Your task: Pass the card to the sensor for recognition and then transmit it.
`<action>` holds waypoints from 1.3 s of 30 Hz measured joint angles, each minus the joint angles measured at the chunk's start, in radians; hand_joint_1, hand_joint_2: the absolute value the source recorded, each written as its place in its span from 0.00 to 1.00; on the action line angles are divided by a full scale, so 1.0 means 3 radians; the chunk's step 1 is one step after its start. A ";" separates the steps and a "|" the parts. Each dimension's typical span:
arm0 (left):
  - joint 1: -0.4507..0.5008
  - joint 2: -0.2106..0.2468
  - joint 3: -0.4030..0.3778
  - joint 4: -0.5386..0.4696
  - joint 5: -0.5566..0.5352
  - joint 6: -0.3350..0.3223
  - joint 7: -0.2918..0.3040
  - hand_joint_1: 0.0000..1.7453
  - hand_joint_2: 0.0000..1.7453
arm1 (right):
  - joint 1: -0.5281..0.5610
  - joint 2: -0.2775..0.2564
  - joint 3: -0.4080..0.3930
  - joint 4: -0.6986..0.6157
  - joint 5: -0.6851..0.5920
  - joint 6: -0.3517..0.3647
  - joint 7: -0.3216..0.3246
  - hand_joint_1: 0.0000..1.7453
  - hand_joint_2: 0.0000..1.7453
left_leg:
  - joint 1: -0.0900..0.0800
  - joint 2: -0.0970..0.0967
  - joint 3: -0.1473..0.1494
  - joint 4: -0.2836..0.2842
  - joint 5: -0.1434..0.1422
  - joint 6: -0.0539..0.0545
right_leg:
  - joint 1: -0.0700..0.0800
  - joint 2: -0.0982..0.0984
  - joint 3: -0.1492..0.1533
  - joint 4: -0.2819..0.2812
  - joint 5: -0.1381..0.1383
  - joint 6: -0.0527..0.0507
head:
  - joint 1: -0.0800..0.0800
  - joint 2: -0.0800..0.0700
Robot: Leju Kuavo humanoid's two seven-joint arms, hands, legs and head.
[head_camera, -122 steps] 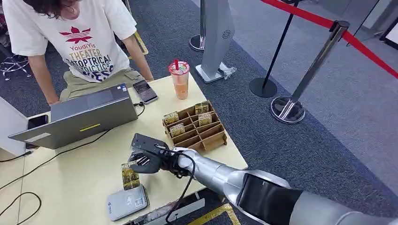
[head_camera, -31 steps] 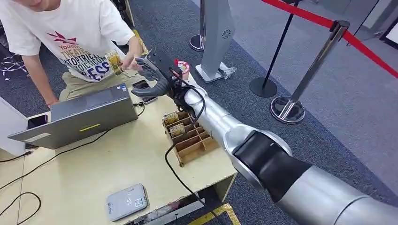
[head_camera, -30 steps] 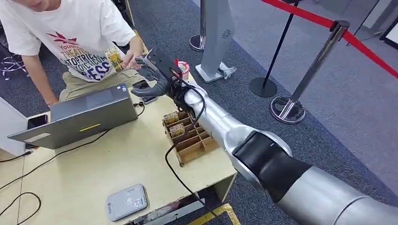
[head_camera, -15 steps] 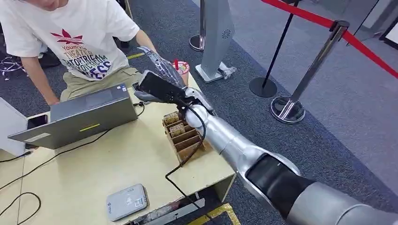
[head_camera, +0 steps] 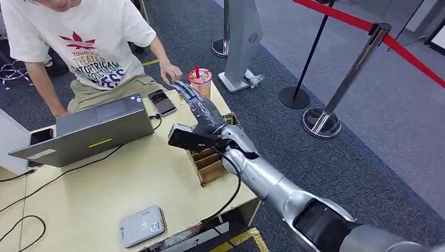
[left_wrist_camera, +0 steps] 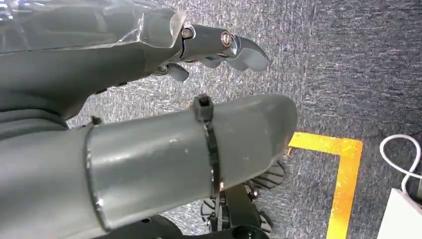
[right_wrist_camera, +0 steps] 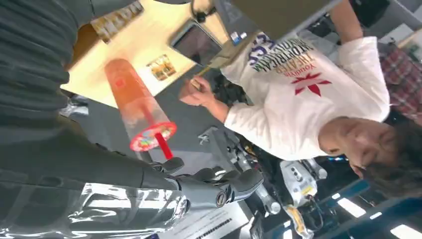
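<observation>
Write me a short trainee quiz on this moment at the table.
1. True or false: the robot's right hand grips a card.
2. What stands closest to its fingers? A) flat grey card reader B) orange drink cup with a red straw C) chrome barrier post
3. Which device stands open before the person in the white shirt?
Key: 1 false, it holds nothing; 2 B; 3 the grey laptop.
</observation>
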 joint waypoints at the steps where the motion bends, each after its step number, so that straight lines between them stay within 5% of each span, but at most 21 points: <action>1: 0.0000 0.0000 0.0006 0.0000 0.0005 0.0001 0.0000 0.00 0.00 | 0.0040 -0.0004 0.0001 -0.0008 0.0018 -0.0003 0.0012 0.02 1.00 | 0.0000 0.0000 0.0000 0.0000 0.0000 0.0000 | 0.0000 0.0000 0.0000 0.0000 0.0000 0.0000 | 0.0000 0.0000; 12: 0.0011 0.0001 0.0057 0.0000 0.0013 0.0014 0.0000 0.00 0.00 | 0.0298 -0.0019 -0.0073 -0.0013 0.0173 -0.0069 0.0050 0.16 1.00 | 0.0000 0.0000 -0.0001 0.0000 0.0000 0.0000 | 0.0000 0.0000 0.0000 0.0000 0.0000 0.0000 | 0.0000 0.0000; 16: 0.0012 0.0001 0.0060 0.0000 0.0008 0.0025 0.0001 0.00 0.00 | 0.0364 -0.0019 -0.0098 -0.0015 0.0200 -0.0065 0.0048 0.52 1.00 | 0.0000 0.0000 -0.0001 0.0000 0.0000 0.0000 | 0.0000 0.0000 0.0000 0.0000 0.0000 0.0000 | 0.0000 0.0000; 21: 0.0016 0.0001 0.0061 0.0000 0.0005 0.0036 0.0004 0.00 0.00 | 0.0437 -0.0019 -0.0108 -0.0022 0.0240 -0.0069 0.0050 0.59 1.00 | 0.0000 0.0000 -0.0001 0.0000 0.0000 0.0000 | 0.0000 0.0000 -0.0001 0.0000 0.0000 0.0000 | 0.0000 0.0000; 22: 0.0016 0.0001 0.0061 0.0000 0.0005 0.0037 0.0004 0.00 0.00 | 0.0446 -0.0019 -0.0112 -0.0032 0.0247 -0.0069 0.0051 0.76 1.00 | 0.0000 0.0000 -0.0001 0.0000 0.0000 0.0000 | 0.0000 0.0000 -0.0001 0.0000 0.0000 0.0000 | 0.0000 0.0000; 27: 0.0017 0.0001 0.0061 0.0000 0.0005 0.0042 0.0004 0.00 0.00 | 0.0461 -0.0019 -0.0135 -0.0043 0.0284 -0.0067 0.0054 0.72 1.00 | 0.0000 0.0001 -0.0001 0.0000 0.0000 0.0000 | 0.0000 0.0000 -0.0001 0.0000 0.0000 0.0000 | 0.0000 0.0000; 30: 0.0017 0.0001 0.0061 0.0000 0.0004 0.0042 0.0004 0.00 0.00 | 0.0463 -0.0019 -0.0135 -0.0043 0.0284 -0.0065 0.0055 0.55 1.00 | 0.0000 0.0001 -0.0001 0.0000 0.0000 0.0000 | 0.0000 0.0000 -0.0001 0.0000 0.0000 0.0000 | 0.0000 0.0000; 33: 0.0017 0.0001 0.0062 0.0000 -0.0005 0.0039 0.0003 0.00 0.00 | 0.0464 -0.0019 -0.0136 -0.0042 0.0276 -0.0065 0.0069 0.49 1.00 | 0.0000 0.0001 -0.0001 0.0000 0.0000 0.0000 | 0.0000 0.0000 -0.0001 0.0000 0.0000 0.0000 | 0.0000 0.0000; 39: 0.0016 0.0005 0.0061 0.0000 -0.0010 0.0029 0.0003 0.00 0.00 | 0.0485 -0.0020 -0.0139 -0.0042 0.0286 -0.0064 0.0110 0.56 1.00 | 0.0000 0.0001 -0.0001 0.0000 0.0000 0.0000 | 0.0000 0.0000 -0.0001 0.0000 0.0000 0.0000 | 0.0000 0.0000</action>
